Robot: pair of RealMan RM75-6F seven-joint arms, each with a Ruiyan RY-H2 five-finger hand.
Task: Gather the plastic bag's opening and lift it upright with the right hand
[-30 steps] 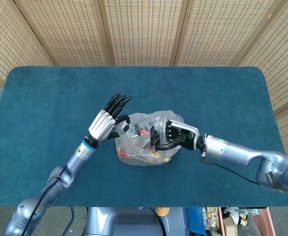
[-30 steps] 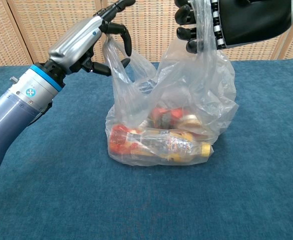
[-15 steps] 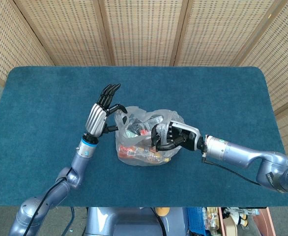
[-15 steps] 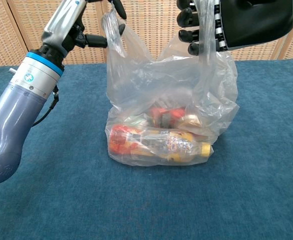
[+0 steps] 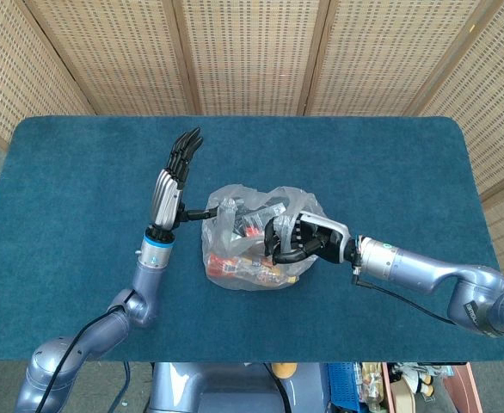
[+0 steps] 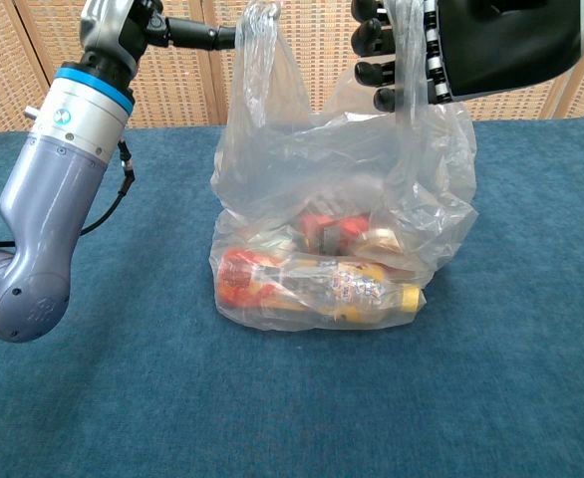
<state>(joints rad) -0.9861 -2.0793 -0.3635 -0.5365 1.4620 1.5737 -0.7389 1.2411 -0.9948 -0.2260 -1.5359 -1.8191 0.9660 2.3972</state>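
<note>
A clear plastic bag (image 5: 245,251) (image 6: 322,189) with red and yellow packaged items (image 6: 312,284) stands on the blue table. My right hand (image 5: 302,238) (image 6: 481,45) grips the bag's right handle (image 6: 408,60), fingers curled around it, above the bag's right side. My left hand (image 5: 168,191) (image 6: 123,20) is up at the bag's left with its fingers stretched straight. Its thumb (image 6: 197,36) points sideways, and the left handle (image 6: 259,30) hangs hooked over the thumb, pulled up tall. The bag's mouth gapes between the two handles.
The blue felt table (image 5: 80,172) spreads wide on all sides of the bag. A woven folding screen (image 5: 252,52) stands behind the far edge. Boxes and clutter (image 5: 407,387) lie on the floor by the near right corner.
My left hand has risen and turned more upright, moving left and drawing the left handle up and taut. The right hand and the bag's body have stayed put.
</note>
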